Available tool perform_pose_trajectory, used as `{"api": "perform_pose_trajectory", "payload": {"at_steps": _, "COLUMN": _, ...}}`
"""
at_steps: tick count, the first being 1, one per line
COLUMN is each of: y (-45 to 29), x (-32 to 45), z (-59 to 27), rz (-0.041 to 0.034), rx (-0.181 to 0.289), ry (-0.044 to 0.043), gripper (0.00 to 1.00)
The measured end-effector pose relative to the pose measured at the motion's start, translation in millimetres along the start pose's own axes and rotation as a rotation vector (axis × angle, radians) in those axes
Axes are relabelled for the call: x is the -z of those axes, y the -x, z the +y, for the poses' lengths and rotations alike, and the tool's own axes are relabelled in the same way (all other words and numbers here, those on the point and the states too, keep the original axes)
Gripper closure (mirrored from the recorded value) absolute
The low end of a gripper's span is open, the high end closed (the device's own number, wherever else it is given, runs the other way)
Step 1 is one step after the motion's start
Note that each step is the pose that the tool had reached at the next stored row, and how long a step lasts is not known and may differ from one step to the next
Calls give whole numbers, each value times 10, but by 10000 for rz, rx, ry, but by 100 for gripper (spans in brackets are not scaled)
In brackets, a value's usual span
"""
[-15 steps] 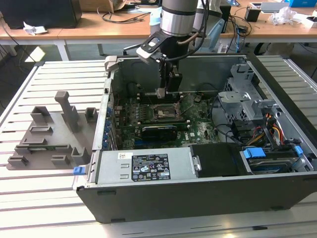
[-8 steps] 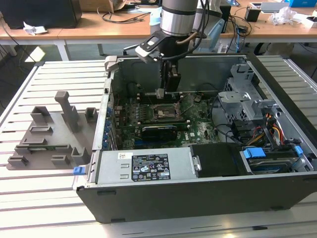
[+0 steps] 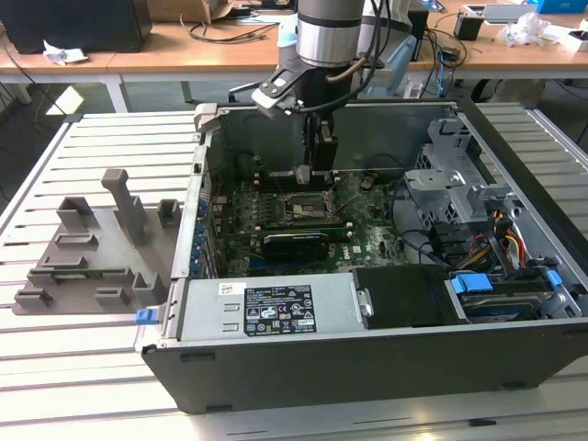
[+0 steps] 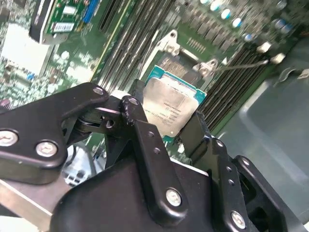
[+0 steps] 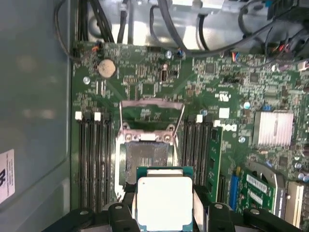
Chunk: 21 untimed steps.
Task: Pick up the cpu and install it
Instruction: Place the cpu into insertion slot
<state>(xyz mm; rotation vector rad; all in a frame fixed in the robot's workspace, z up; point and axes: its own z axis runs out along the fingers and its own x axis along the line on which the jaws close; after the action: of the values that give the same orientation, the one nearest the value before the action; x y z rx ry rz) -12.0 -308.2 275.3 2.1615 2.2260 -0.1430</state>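
The cpu (image 5: 164,203) is a flat square chip with a pale silver top and a green rim. My gripper (image 5: 164,207) is shut on it, one black finger (image 5: 127,205) against each side. In the second wrist view the cpu (image 4: 174,107) hangs in the gripper (image 4: 166,110) just above the green motherboard, beside the open socket (image 4: 175,62). The socket (image 5: 147,157) lies bare, its metal load plate (image 5: 152,112) swung up behind it. In the exterior view the gripper (image 3: 317,173) hangs inside the open computer case, a little above the socket (image 3: 303,208).
The case walls (image 3: 207,175) ring the motherboard. A power supply (image 3: 266,310) lies along the front and a drive cage (image 3: 450,184) with cables stands at the exterior view's right. Memory slots (image 5: 94,159) flank the socket. A grey plastic tray (image 3: 92,248) rests outside the case.
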Motion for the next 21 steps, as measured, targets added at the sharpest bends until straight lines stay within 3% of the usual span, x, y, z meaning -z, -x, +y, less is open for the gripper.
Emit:
{"api": "perform_pose_trajectory", "payload": {"at_steps": 1, "y": 0, "x": -1, "z": 0, "rz": -16, "rx": -16, "ry": 178, "gripper": 46}}
{"api": "perform_pose_trajectory", "payload": {"at_steps": 2, "y": 0, "x": -2, "z": 0, "rz": -16, "rx": -18, "ry": 204, "gripper": 46}}
{"api": "perform_pose_trajectory", "payload": {"at_steps": 6, "y": 0, "x": -2, "z": -1, "rz": -15, "rx": -18, "ry": 203, "gripper": 46}}
{"api": "perform_pose_trajectory", "payload": {"at_steps": 7, "y": -1, "x": -5, "z": -5, "rz": 116, "rx": -17, "ry": 208, "gripper": 46}}
{"api": "perform_pose_trajectory", "payload": {"at_steps": 8, "y": -1, "x": -7, "z": -6, "rz": 144, "rx": -16, "ry": 210, "gripper": 46}}
{"api": "perform_pose_trajectory", "payload": {"at_steps": 11, "y": -9, "x": -21, "z": -6, "rz": 148, "rx": -14, "ry": 209, "gripper": 46}}
{"api": "perform_pose_trajectory", "payload": {"at_steps": 14, "y": -18, "x": -113, "z": -37, "rz": 151, "rx": -14, "ry": 209, "gripper": 46}}
{"api": "perform_pose_trajectory", "payload": {"at_steps": 21, "y": -23, "x": -161, "z": -41, "rz": 151, "rx": -15, "ry": 209, "gripper": 46}}
